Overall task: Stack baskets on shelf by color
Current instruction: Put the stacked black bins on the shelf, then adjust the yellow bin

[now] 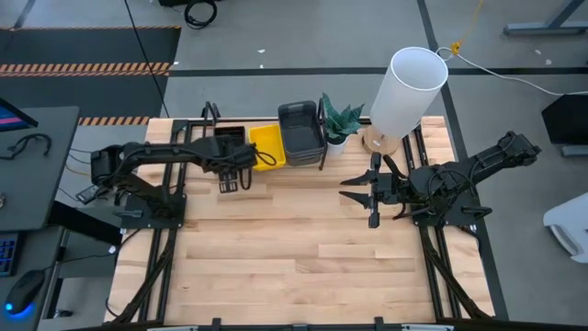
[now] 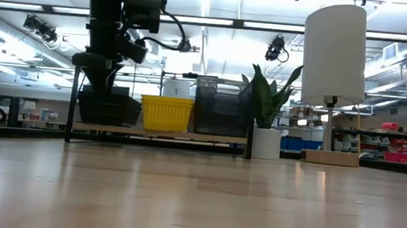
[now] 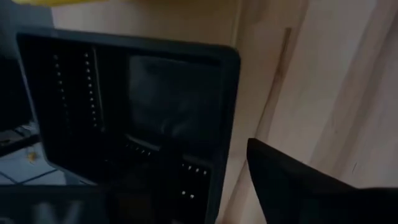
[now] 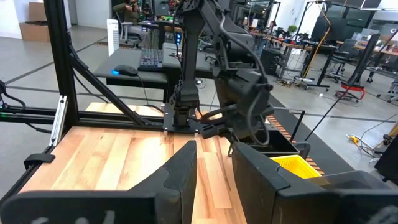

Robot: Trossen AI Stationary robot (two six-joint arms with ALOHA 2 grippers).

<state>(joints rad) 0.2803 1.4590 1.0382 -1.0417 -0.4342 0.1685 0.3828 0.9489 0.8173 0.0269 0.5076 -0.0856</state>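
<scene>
Three stacks: we count black, yellow and dark grey baskets on the shelf along the table's far edge.
Left gripper: it hangs at the near edge of the black stack; its fingers are partly spread.
Black mesh baskets: at the shelf's left end, close under the left arm in the low view. We judge that a lift or swing from here could catch the rim and drag the stack off the board.
Yellow baskets: just beside the black ones; a sideways knock would likely shove them too.
Dark grey baskets: tallest stack, next to the potted plant; we see no tilt.
Right gripper: fingers spread, holding nothing, waiting over bare tabletop near the lamp.
</scene>
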